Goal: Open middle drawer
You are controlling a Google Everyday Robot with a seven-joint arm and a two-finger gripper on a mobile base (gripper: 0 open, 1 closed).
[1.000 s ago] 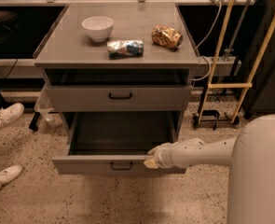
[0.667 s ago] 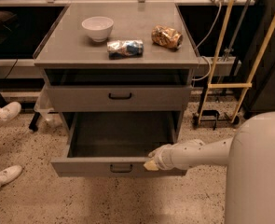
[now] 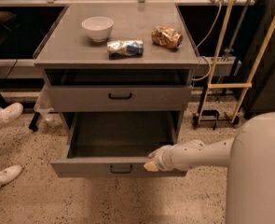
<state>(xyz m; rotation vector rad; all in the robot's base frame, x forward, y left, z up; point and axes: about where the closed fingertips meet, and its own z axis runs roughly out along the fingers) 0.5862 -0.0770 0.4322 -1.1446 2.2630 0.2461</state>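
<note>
The middle drawer (image 3: pixel 88 168) stood pulled well out, task seemingly done, the gripper (image 3: pixel 151 165) at its near-right rim, grip unreadable.

Floor: you're over speckled beige terrazzo (image 3: pixel 127 204).
Furniture: grey cabinet surface (image 3: pixel 72 45); yellow-framed stand (image 3: pixel 230 85) right of it.
Light: warm, dim; dark recesses behind.

No lettering can be read from here. The gripper (image 3: pixel 151 165) sits at the front edge of the pulled-out bottom drawer (image 3: pixel 88 167).
</note>
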